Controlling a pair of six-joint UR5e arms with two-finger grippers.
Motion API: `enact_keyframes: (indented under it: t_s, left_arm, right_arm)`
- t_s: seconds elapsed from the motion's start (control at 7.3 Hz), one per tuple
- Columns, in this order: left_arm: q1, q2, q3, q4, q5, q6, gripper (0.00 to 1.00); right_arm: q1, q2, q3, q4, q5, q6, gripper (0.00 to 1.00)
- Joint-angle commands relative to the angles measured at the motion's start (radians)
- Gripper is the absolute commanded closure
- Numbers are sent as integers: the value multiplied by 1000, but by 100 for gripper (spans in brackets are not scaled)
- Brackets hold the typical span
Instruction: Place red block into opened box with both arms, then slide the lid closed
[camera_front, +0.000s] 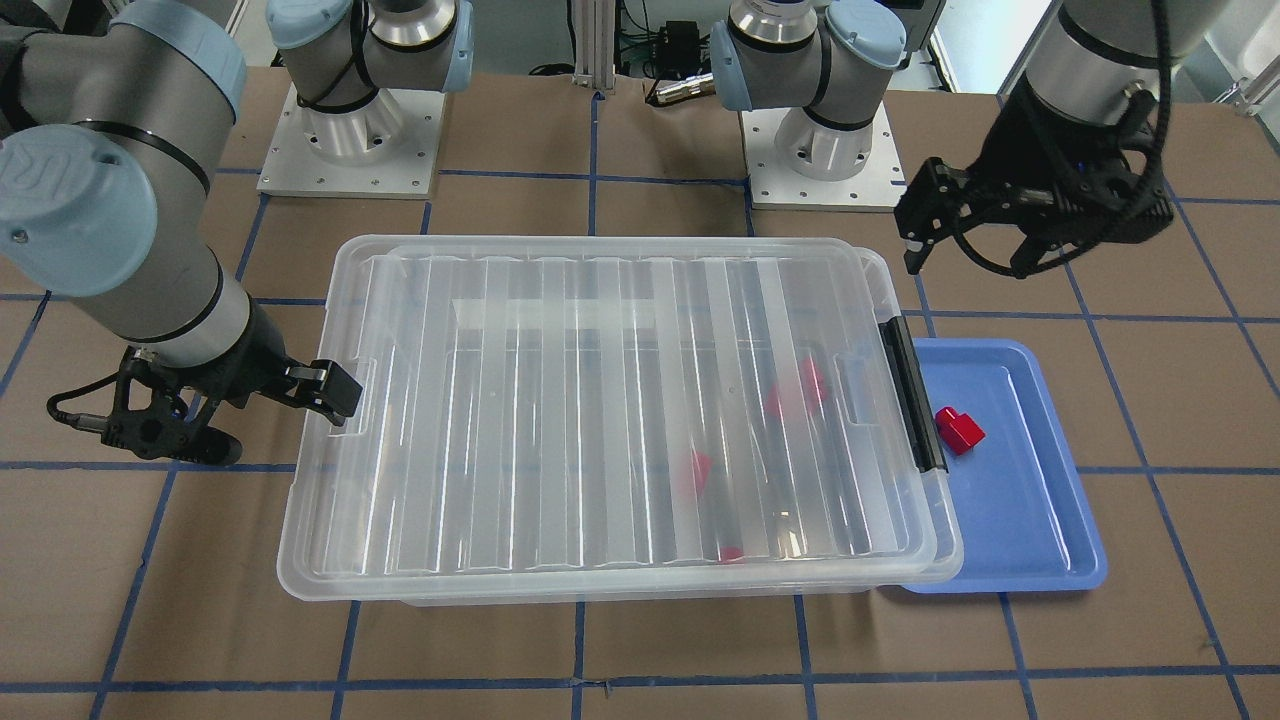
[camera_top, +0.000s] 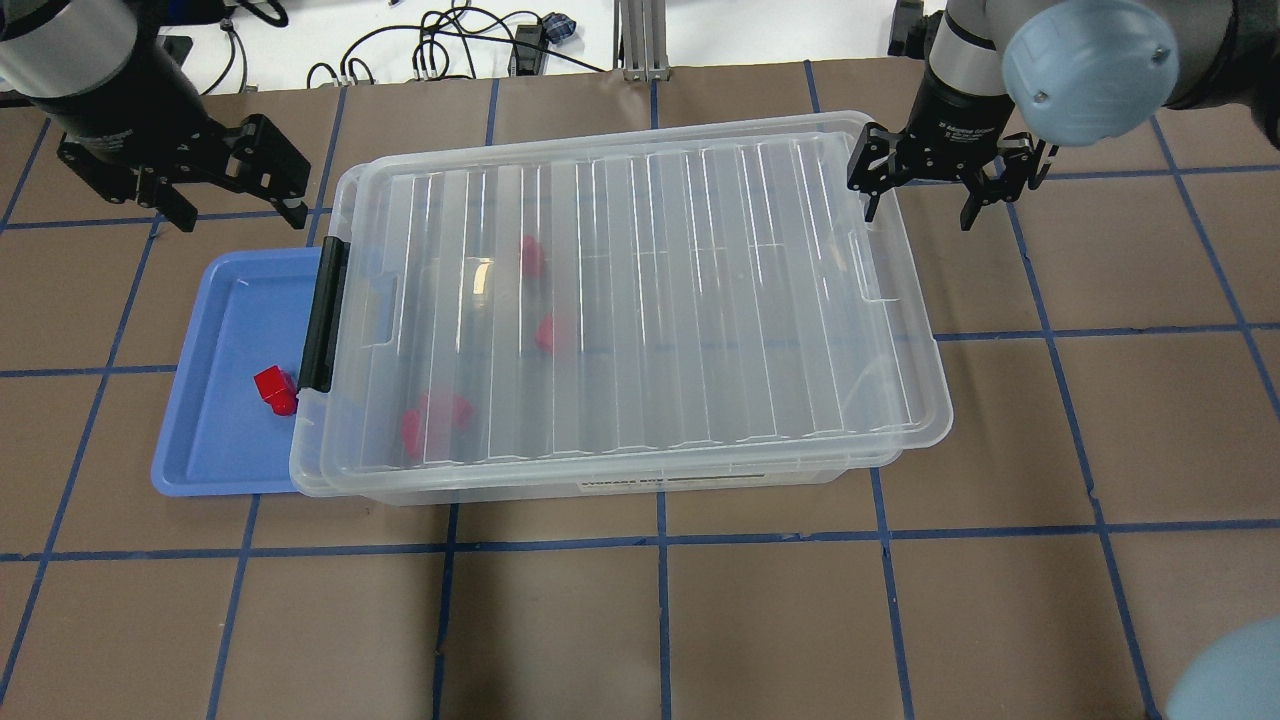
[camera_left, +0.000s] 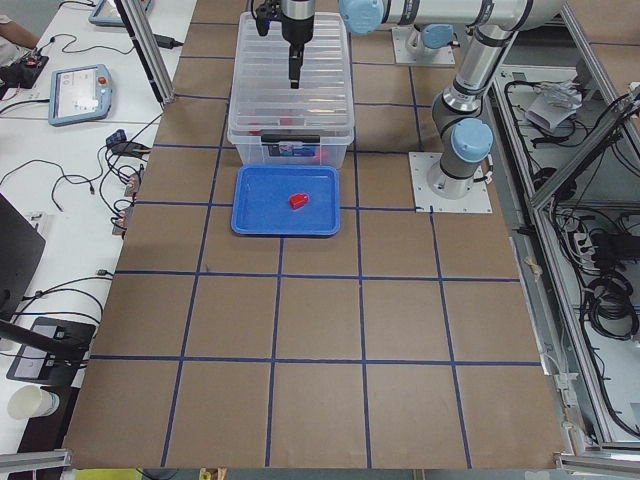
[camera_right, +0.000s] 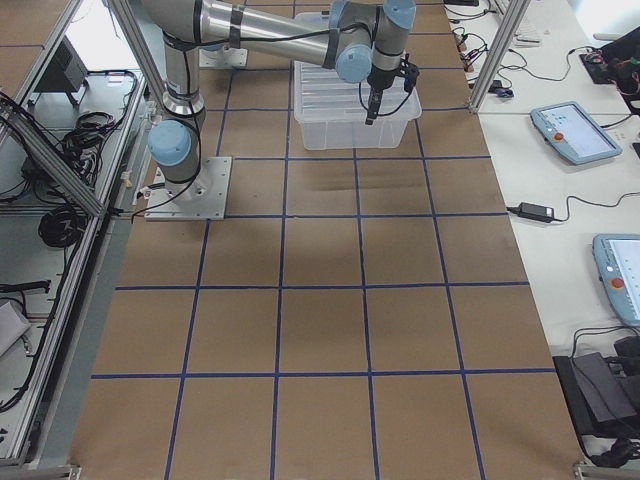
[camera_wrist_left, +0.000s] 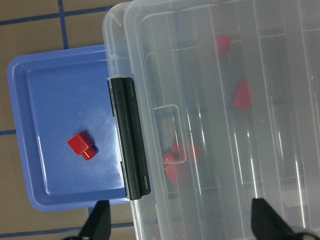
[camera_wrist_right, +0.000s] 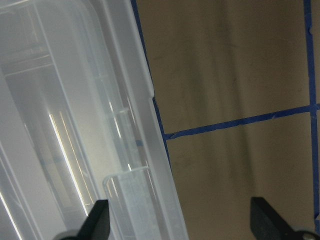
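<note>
Front view: the block (camera_front: 958, 429) sits in the tray (camera_front: 1040, 545), just beside the latch (camera_front: 912, 395) and outside the box (camera_front: 300, 565). The lid (camera_front: 600, 400) covers nearly the whole box, so I'd say you have no gap to drop through yet. The left gripper (camera_front: 975, 250) hangs high near the latch end, fingers spread wide. The right gripper (camera_front: 330, 388) is at the opposite short end.

Overhead: the block (camera_top: 274, 389) is on the left arm's side, so the left gripper (camera_top: 240, 212) is clearly nearer. The right gripper (camera_top: 918, 205) is well apart from it, empty and spread wide.

Left side view: the block (camera_left: 298, 200) is alone in the tray (camera_left: 250, 215). The gripper's height above it is hard to read here.

Right side view: the block is hidden behind the box (camera_right: 350, 135).

Left wrist: this is the view that matters. The block (camera_wrist_left: 81, 145) lies tray-side of the latch (camera_wrist_left: 129, 140). Its long axis runs diagonal to the tray edges, stub pointing toward the box. The fingertips (camera_wrist_left: 97, 222) line up along the box's length, so expect a shift outward and a wrist turn before you descend.

Right wrist: the fingertips (camera_wrist_right: 97, 222) are wide apart. One is over the lid's rim, beside the handle recess (camera_wrist_right: 127, 182), and the other is over bare table (camera_wrist_right: 225, 75).
</note>
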Motion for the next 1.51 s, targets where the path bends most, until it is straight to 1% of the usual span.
enact_keyframes:
  t_s: [0.0,0.27,0.41,0.55,0.68,0.82,1.1,1.37]
  left_arm:
    - [133,-77,-80,91,-20,1,0]
    - [226,-133,-191,260,-27,-3,0]
    - [246,-140,-266,338,-27,-29,0]
    - [250,-160,-336,530,-21,-23,0]
    - [251,-169,-376,555,-17,-40,0]
    - [265,-190,-383,555,-18,-40,0]
    - [271,-239,-391,558,-20,-45,0]
    - [273,-269,-398,570,-18,-111,0]
  right_arm:
    - [-1,10,1,-17,-9,-9,0]
    - [-7,18,1,-21,-7,-11,0]
    - [-29,18,2,-21,-4,-18,0]
    - [-46,18,2,-19,-1,-26,0]
    - [-47,18,2,-15,10,-23,0]
    - [-47,22,2,-5,13,-24,0]
    - [-47,30,1,2,74,-23,0]
    - [-47,39,4,6,67,-28,0]
